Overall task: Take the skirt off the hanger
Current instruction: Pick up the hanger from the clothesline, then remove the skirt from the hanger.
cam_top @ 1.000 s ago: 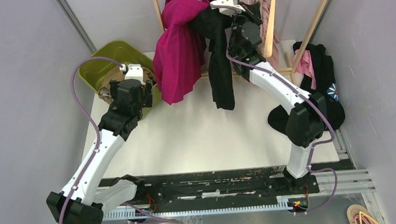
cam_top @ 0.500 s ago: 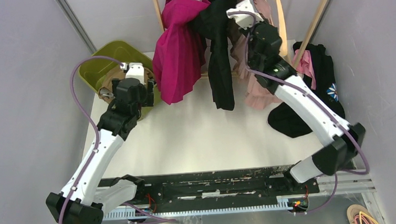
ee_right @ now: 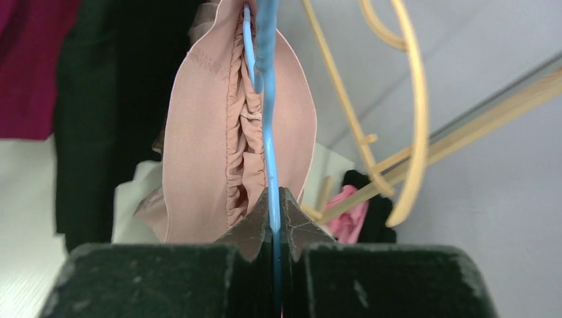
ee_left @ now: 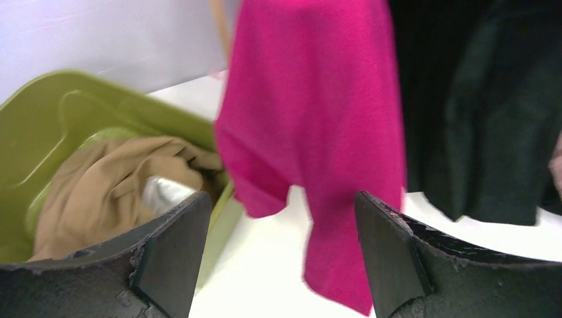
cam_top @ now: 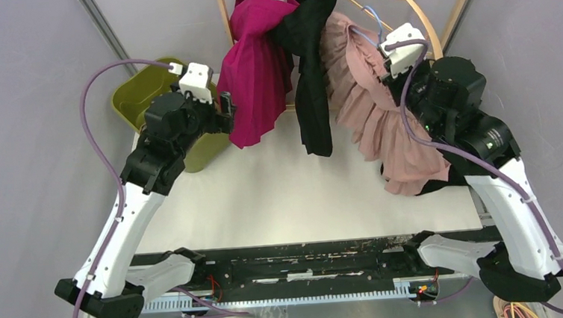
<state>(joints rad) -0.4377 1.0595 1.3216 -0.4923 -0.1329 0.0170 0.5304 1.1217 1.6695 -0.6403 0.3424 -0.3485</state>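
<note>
**Pinching the hanger, skirt on it**

Right gripper [ee_right: 274,202] has its jaws pressed together on the thin blue hanger [ee_right: 268,99], the wire running straight up out of the fingertips. The pink skirt [ee_right: 212,152] hangs on that hanger, its gathered waistband bunched along the wire on both sides. From above, the skirt [cam_top: 380,115] fans down in pleats from the right wrist, just beside the black garment [cam_top: 310,75] on the rack, its hem over a dark heap at the table's [cam_top: 288,196] right edge.

Over on the other side, the left gripper [ee_left: 281,205] is spread wide, nothing between its fingers [ee_left: 175,252]. It faces the magenta garment [ee_left: 318,119] hanging ahead of it, apart from the cloth. Down to its left sits the green bin [ee_left: 33,126] with a tan cloth [ee_left: 99,192] crumpled inside. A bare wooden hanger [ee_right: 404,112] dangles to the right of the skirt.
</note>
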